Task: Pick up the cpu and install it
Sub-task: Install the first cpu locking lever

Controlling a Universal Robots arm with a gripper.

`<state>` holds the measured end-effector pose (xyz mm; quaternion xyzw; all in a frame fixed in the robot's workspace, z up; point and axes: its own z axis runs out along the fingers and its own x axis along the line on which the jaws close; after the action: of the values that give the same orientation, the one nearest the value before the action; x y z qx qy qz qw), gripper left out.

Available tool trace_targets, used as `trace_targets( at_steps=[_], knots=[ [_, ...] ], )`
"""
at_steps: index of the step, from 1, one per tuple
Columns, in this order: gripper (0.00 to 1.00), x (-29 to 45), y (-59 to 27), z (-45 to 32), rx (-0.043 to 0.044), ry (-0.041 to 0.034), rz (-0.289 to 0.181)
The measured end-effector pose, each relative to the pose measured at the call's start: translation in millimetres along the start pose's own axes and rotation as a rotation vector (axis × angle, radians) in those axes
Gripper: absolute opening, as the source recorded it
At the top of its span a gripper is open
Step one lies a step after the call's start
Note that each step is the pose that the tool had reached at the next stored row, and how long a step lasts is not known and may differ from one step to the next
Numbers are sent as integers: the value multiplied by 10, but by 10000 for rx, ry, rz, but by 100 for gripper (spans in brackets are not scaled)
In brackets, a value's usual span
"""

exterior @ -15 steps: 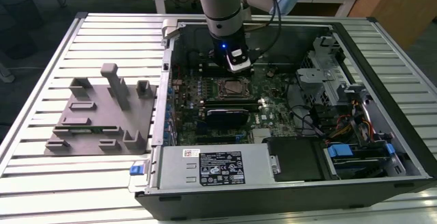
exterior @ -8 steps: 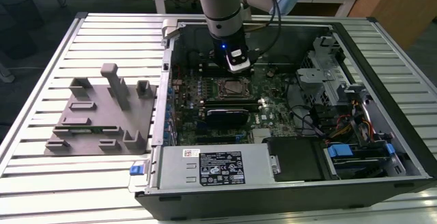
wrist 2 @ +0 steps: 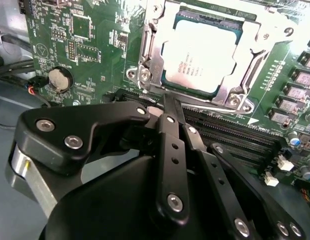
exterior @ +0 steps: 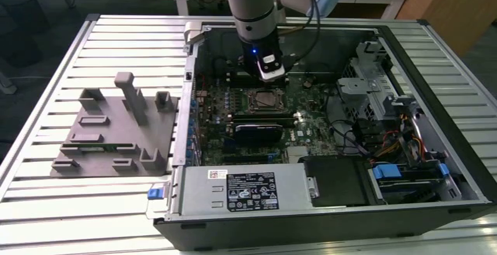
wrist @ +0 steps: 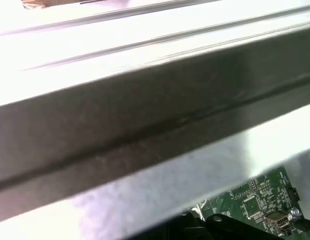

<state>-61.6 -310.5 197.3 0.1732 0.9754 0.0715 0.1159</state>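
The cpu [wrist 2: 202,52], a pale silver square with a thin dark rim, lies flat in the motherboard socket [exterior: 264,98], framed by the metal bracket [wrist 2: 145,75]. It is small in the exterior view, inside the open computer case [exterior: 404,51]. My gripper [exterior: 273,79] hangs just above the socket's far edge. In the second wrist view its black fingers [wrist 2: 171,135] are pressed together, with nothing between them. The gripper [wrist 2: 167,104] ends just short of the socket's edge and does not touch the chip.
A grey tray [exterior: 109,133] with upright posts stands on the slatted table at the exterior view's left, a green strip [exterior: 101,147] lying in it. Inside the case are a power supply [exterior: 248,191], cables [exterior: 388,144] and drive bays. A case wall [wrist: 145,115] and a board corner [wrist: 255,202] show in the first wrist view.
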Motion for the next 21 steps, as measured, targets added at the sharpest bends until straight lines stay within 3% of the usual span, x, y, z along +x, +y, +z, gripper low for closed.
trace_targets(
  at_steps=[6, 21],
  knots=[
    [11, 12, -3, -9, -114, 27, 138],
    [11, 57, -1, 16, -40, -49, 555]
  ],
)
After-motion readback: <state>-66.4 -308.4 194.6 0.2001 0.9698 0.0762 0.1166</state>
